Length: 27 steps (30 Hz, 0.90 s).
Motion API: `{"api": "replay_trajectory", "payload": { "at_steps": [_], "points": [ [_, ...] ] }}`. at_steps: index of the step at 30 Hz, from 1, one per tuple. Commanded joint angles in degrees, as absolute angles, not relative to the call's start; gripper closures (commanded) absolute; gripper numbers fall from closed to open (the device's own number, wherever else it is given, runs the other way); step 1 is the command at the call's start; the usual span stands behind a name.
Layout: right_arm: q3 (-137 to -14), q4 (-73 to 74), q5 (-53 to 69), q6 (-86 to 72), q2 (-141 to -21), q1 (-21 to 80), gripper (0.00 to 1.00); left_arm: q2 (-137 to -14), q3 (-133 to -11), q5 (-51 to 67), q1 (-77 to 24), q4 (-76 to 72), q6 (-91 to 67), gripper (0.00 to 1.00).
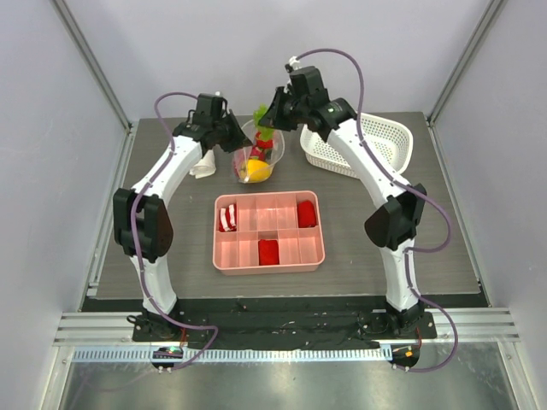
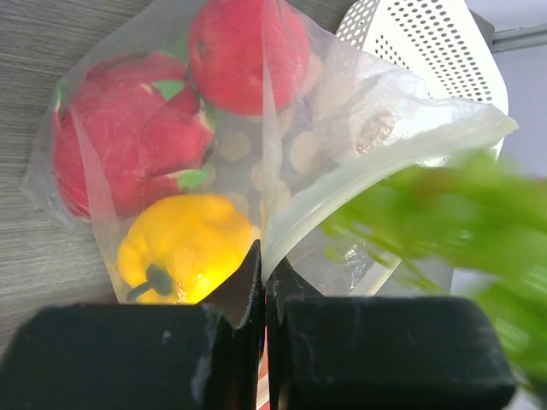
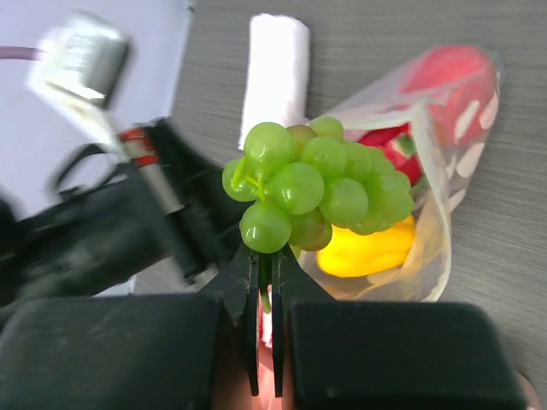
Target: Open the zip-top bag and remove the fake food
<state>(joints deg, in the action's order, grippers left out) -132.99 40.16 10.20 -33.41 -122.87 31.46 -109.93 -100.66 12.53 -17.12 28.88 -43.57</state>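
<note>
Camera overhead shows us the zip-top bag (image 1: pixel 256 162) standing at the far side of the table (image 1: pixel 188 256), beyond the pink tray (image 1: pixel 299 248) and beside the white basket (image 1: pixel 380 141). From the left wrist we see the left gripper (image 2: pixel 263 266) pressed together on the bag's rim, red fake food (image 2: pixel 128 154) and a yellow pepper (image 2: pixel 184 243) inside. From the right wrist, the right gripper (image 3: pixel 266 269) pinches a green grape bunch (image 3: pixel 316 184) by its stem, outside the bag.

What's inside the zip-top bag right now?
Inside the zip-top bag: red fruit pieces and a yellow pepper. The green grapes are held above its mouth by the right tool. Anything beneath the red pieces is covered.
</note>
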Motion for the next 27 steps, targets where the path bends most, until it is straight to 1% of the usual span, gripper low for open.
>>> {"api": "replay_trajectory", "payload": {
  "at_steps": [1, 5, 8, 11, 12, 16, 21, 23, 25, 26, 27],
  "points": [
    [-137.8, 40.4, 12.0, -35.4, -115.0, 30.5, 0.99, -110.4, -101.3, 12.2, -16.8, 26.4, -43.9, 1.00],
    [-135.2, 40.5, 12.5, -39.9, -110.0, 24.3, 0.99, -110.4, -101.2, 12.3, -16.8, 26.4, -43.9, 1.00],
    [-132.8, 40.4, 10.4, -38.1, -108.0, 21.2, 0.99, -110.5, -101.6, 12.5, -16.8, 26.5, -43.9, 1.00],
    [-129.1, 40.4, 9.4, -38.1, -106.3, 15.5, 0.99, -110.7, -102.1, 12.9, -16.8, 26.5, -43.9, 1.00],
    [-127.6, 40.4, 8.8, -37.9, -106.3, 12.6, 0.99, -110.8, -102.4, 12.9, -16.8, 26.5, -43.9, 1.00],
    [-124.5, 40.6, 7.2, -35.9, -109.1, 6.5, 0.99, -110.7, -102.4, 13.8, -16.9, 26.4, -44.2, 1.00],
    [-119.8, 40.2, 3.3, -31.1, -113.6, 2.4, 0.99, -110.4, -102.0, 15.0, -16.8, 25.9, -44.6, 1.00],
    [-119.8, 40.3, 1.3, -28.9, -116.6, 1.8, 0.94, -110.5, -102.4, 15.0, -16.8, 26.1, -44.2, 1.00],
    [-120.5, 41.0, 0.3, -26.8, -118.6, 1.6, 0.81, -110.5, -102.8, 15.2, -16.9, 26.2, -44.1, 1.00],
    [-120.9, 41.2, 0.3, -26.2, -119.8, 1.4, 0.73, -110.5, -103.0, 15.1, -16.9, 26.2, -44.0, 1.00],
    [-121.2, 41.7, -2.3, -25.8, -120.4, 1.4, 0.55, -110.5, -103.3, 15.2, -16.8, 26.2, -44.1, 1.00]
  ]
}}
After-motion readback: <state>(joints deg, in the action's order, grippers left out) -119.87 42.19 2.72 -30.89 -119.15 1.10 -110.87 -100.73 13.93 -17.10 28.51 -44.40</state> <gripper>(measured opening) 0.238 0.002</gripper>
